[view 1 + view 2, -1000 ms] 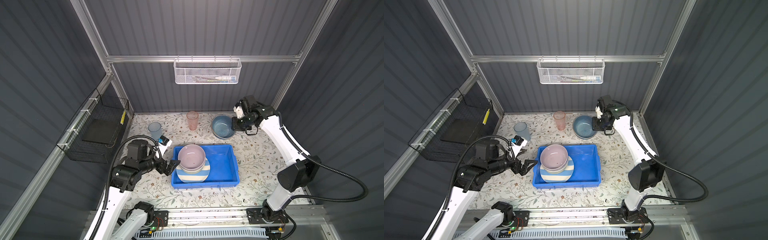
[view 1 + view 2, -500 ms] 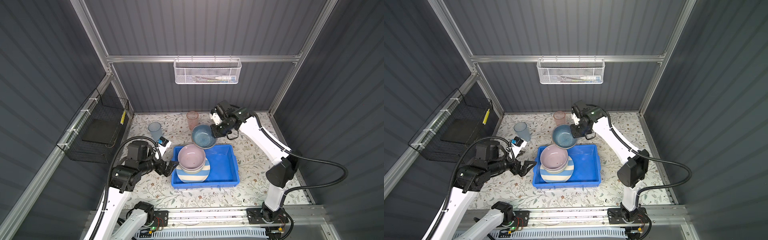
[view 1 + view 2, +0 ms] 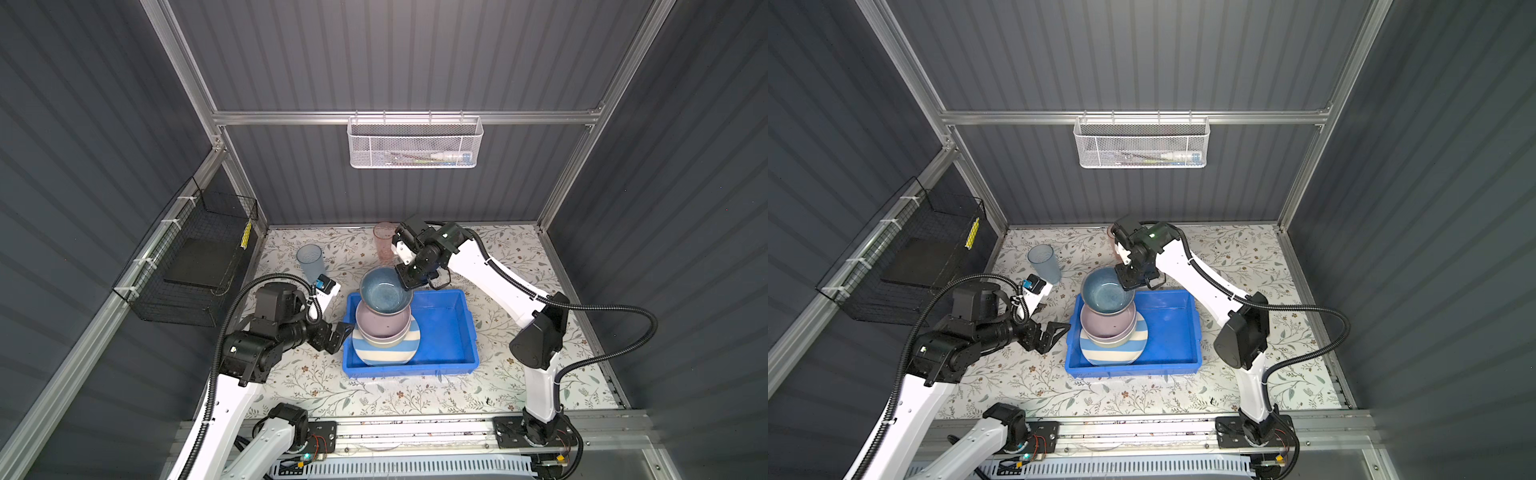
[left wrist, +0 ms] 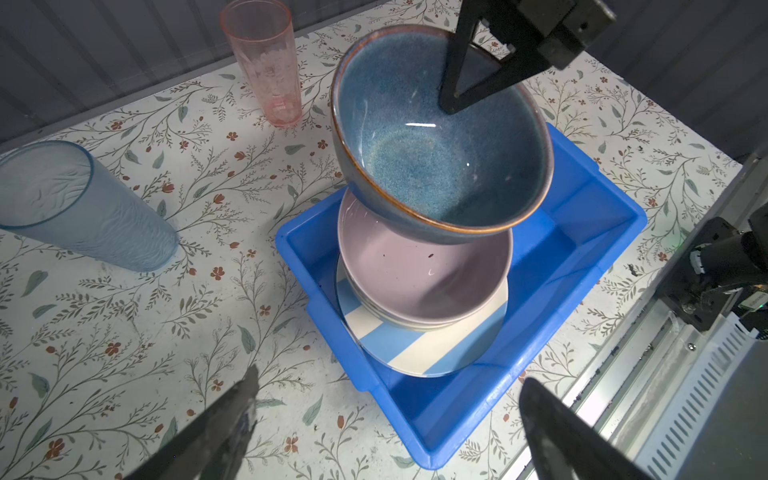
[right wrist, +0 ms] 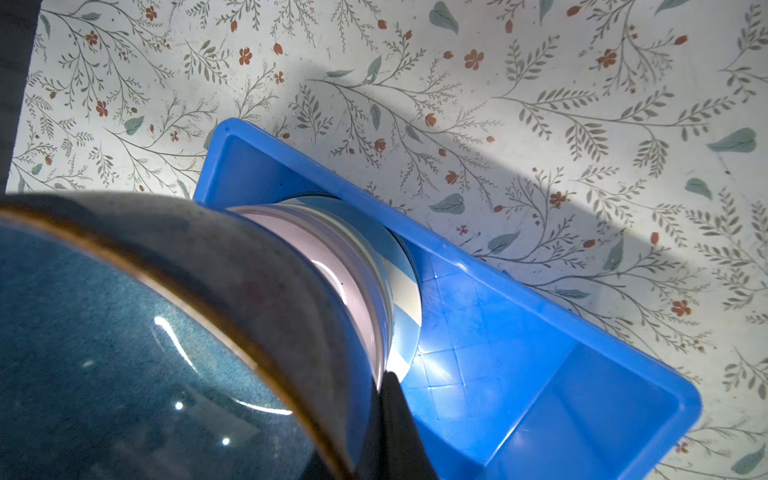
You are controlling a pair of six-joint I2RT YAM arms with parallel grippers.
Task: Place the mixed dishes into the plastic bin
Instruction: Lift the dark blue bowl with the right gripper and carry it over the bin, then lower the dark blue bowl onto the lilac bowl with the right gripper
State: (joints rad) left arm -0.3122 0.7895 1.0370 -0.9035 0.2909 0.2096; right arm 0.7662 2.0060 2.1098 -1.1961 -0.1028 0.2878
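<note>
Swung over the lilac bowl [image 3: 382,329], dark blue bowl [image 3: 384,291] hangs pinched by right tool [image 3: 404,282]; left tool [image 3: 340,337] wide.

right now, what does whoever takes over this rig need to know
Right gripper: shut on blue bowl rim, bowl tilted over the lilac bowl in the bin.
Left gripper: open, empty, beside the bin.
Done: striped plate, pale bowl and lilac bowl stacked in the bin.
Left: release blue bowl, then bin the blue tumbler and pink tumbler, both upright on the table.
</note>
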